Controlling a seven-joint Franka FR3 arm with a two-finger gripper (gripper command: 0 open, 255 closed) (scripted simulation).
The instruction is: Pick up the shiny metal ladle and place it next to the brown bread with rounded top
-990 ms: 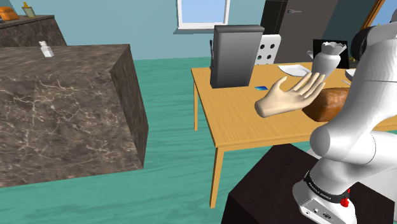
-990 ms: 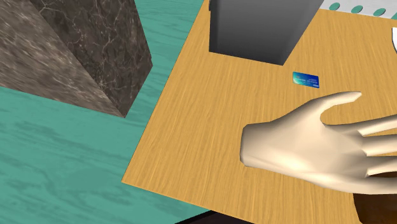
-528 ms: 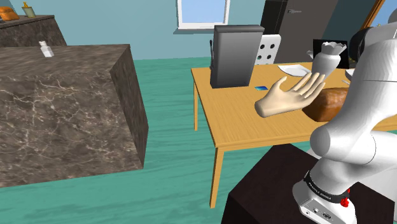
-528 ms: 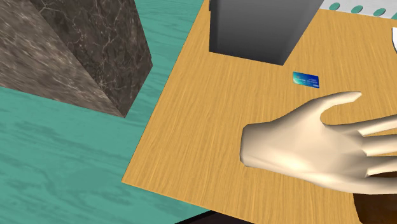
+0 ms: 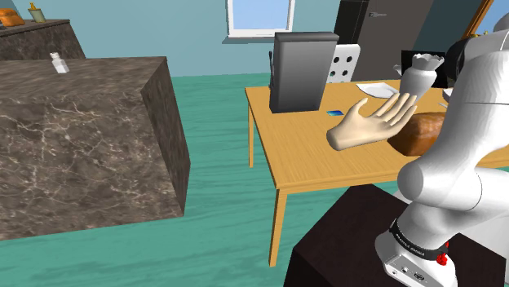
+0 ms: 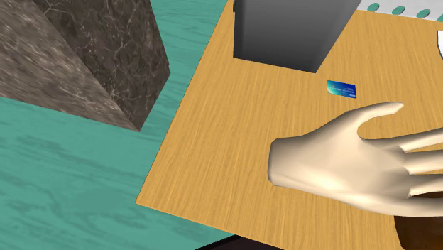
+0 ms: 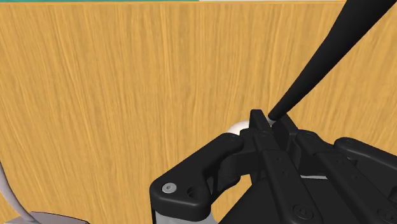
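Note:
In the wrist view my gripper (image 7: pixel 270 121) hangs over the wooden table (image 7: pixel 127 95) with its black fingers drawn close on the ladle. The ladle's dark tapering handle (image 7: pixel 324 57) slants away from between the fingers, and a pale shiny rounded part (image 7: pixel 236 127) peeks out beside them. In the shoulder view the brown rounded bread (image 5: pixel 418 134) lies on the table (image 5: pixel 302 155) at the right, partly hidden by my white arm (image 5: pixel 457 163). A corner of the bread (image 6: pixel 420 234) appears at the second exterior view's lower right.
A pale model hand (image 5: pixel 371 122) (image 6: pixel 348 163) lies by the bread. A tall grey box (image 5: pixel 302 73) (image 6: pixel 291 28), a small blue card (image 6: pixel 341 89), a white sheet (image 5: pixel 375 88) and a white vase-like piece (image 5: pixel 418 77) also stand there. A marble block (image 5: pixel 81 139) fills the left.
My arm's upper link has shifted slightly in the shoulder view. The things on the table have not moved.

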